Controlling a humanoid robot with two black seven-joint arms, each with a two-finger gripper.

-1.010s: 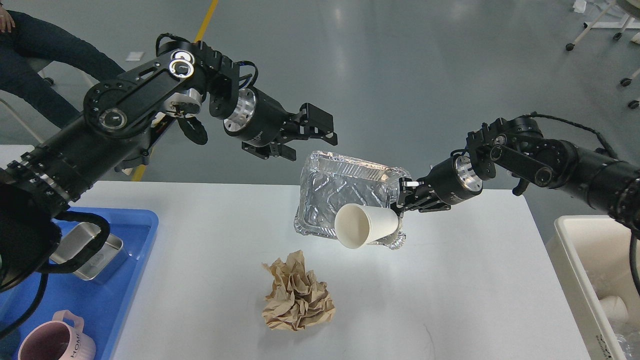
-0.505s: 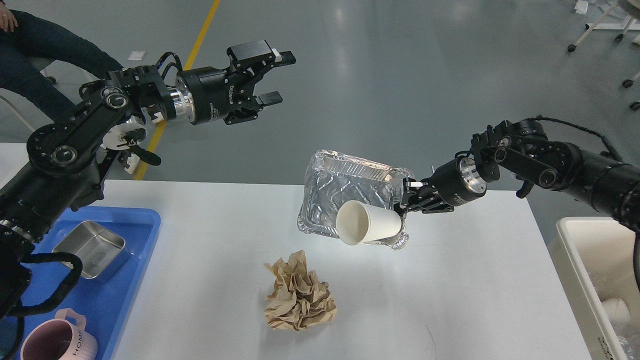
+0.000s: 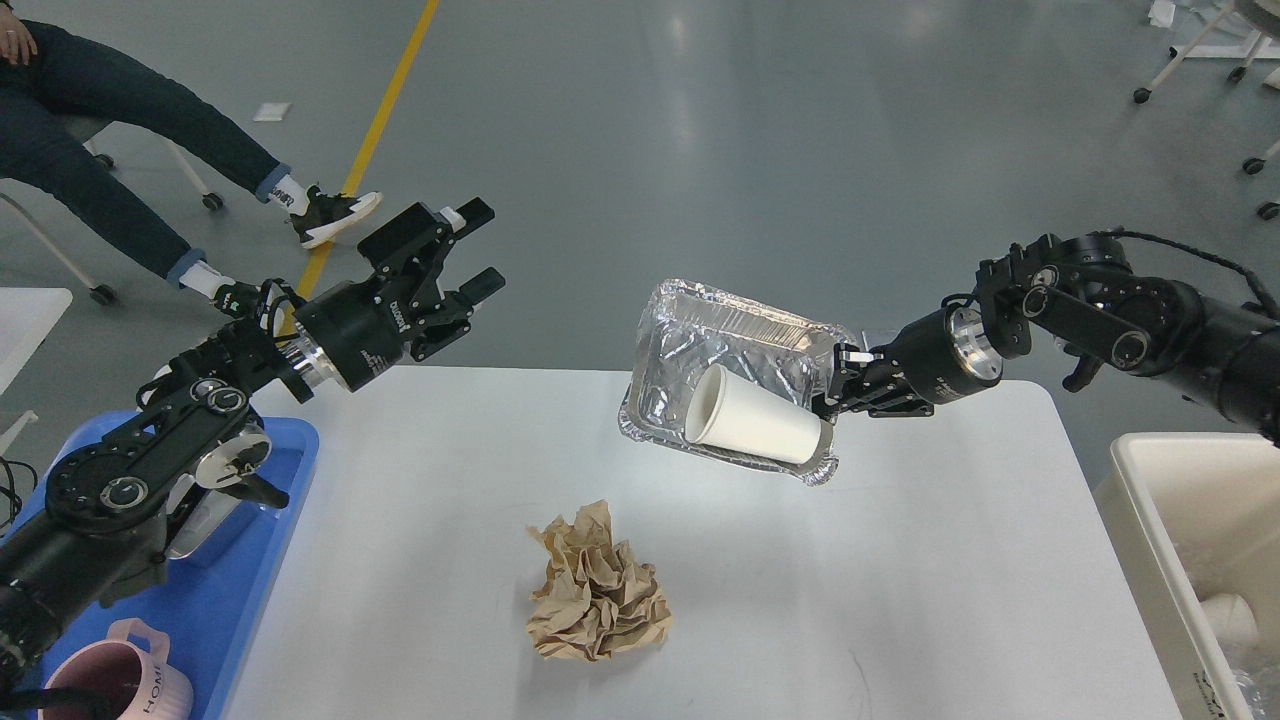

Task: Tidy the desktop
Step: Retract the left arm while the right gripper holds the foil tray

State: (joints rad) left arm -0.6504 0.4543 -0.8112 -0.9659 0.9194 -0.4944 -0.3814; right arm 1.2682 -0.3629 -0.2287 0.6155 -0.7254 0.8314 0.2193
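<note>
The white desktop fills the lower middle of the head view. My right gripper is shut on the right rim of a crinkled foil tray, holding it tilted above the desktop. A white paper cup lies on its side in the tray, mouth towards the left. A crumpled brown paper ball rests on the desktop near the front. My left gripper hangs open and empty above the desktop's far left edge.
A blue tray at the left holds a steel box, partly hidden by my left arm, and a pink mug. A cream bin stands at the right with white cups inside. A seated person's legs are beyond the table.
My left arm has swung back to the left, its gripper staying open. The right gripper has moved the foil tray slightly right, and the cup has rolled lower in it.
</note>
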